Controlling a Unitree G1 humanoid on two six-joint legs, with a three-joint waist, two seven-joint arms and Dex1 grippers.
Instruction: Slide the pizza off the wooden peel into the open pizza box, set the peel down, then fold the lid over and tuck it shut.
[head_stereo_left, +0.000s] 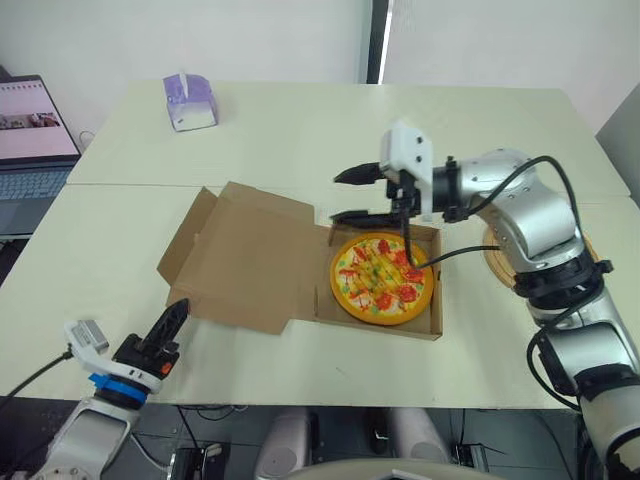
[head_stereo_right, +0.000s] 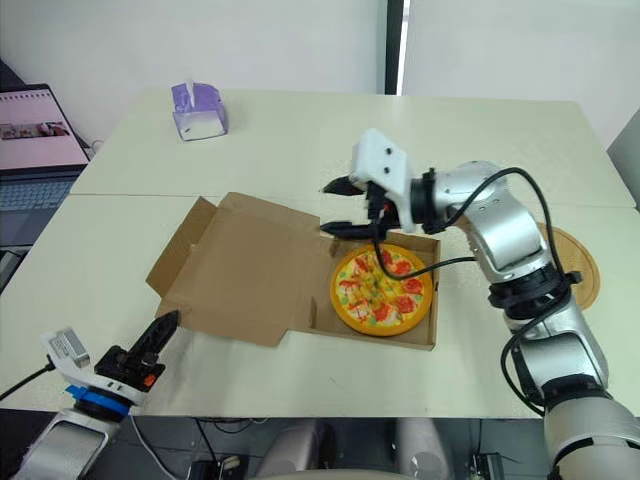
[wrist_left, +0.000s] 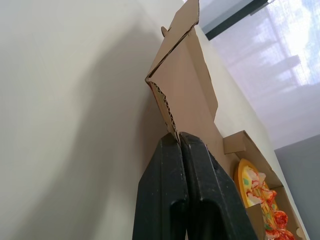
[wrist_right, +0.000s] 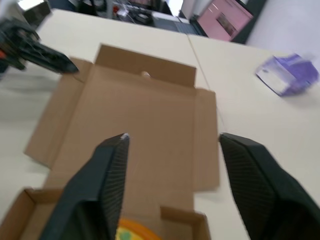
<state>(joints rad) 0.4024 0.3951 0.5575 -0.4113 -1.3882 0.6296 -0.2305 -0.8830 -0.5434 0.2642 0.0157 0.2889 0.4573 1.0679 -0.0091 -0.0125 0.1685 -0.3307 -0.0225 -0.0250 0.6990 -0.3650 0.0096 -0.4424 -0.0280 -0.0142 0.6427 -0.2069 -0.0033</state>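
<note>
The pizza (head_stereo_left: 382, 278) sits in the tray (head_stereo_left: 378, 327), whose light, stiff cardboard lid (head_stereo_left: 245, 262) is just being raised beside it, likely best lifted at the edge farthest from the tray, near where the left gripper (head_stereo_left: 181, 306) pinches it; the wide-spread right gripper (head_stereo_left: 337, 197) hovers over the tray's hinge side.

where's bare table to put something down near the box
Bare table lies beyond the pizza box, right of the tissue box. A narrower strip runs along the near edge. Crowded: the box's back wall, where the right gripper hovers, and right of it, by the peel.
</note>
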